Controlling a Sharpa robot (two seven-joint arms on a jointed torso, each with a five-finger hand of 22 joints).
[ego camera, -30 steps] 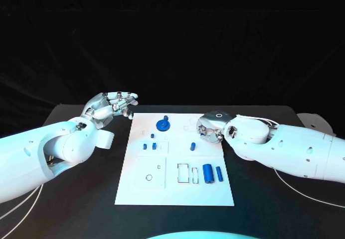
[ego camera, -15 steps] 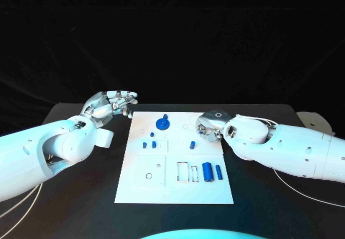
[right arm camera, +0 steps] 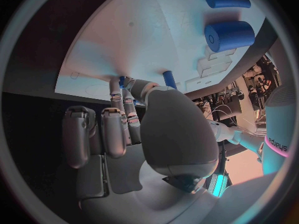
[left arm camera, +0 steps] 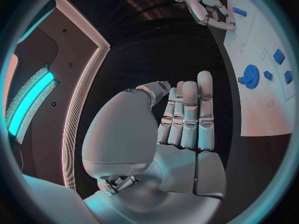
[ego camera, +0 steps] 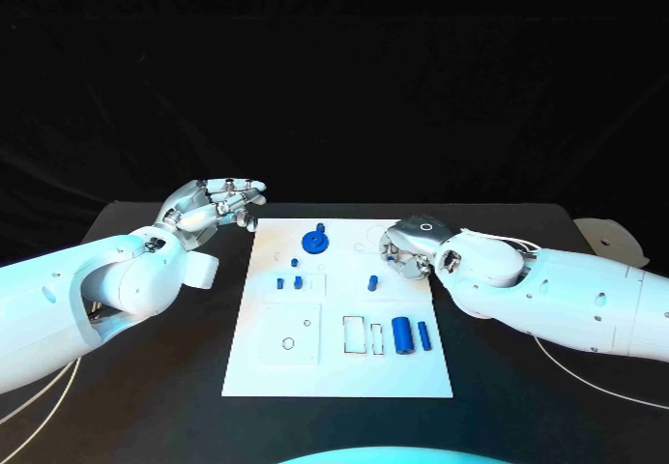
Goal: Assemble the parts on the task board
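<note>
The white task board lies in the middle of the table. A blue gear stands at its far end, small blue pegs sit left of centre, and another peg lies right of centre. Two blue cylinders lie near the right edge. My right hand is down on the board's far right part, its fingers curled, and a small blue part shows pinched at their tips. My left hand hovers off the board's far left corner, its fingers straight and empty.
The black table surrounds the board. A pale round object sits at the table's far right edge. The left wrist view shows the gear and my right hand over the board.
My right hand has stayed in place over the board's far right part and its forearm has sunk a little. The left hand has barely moved.
</note>
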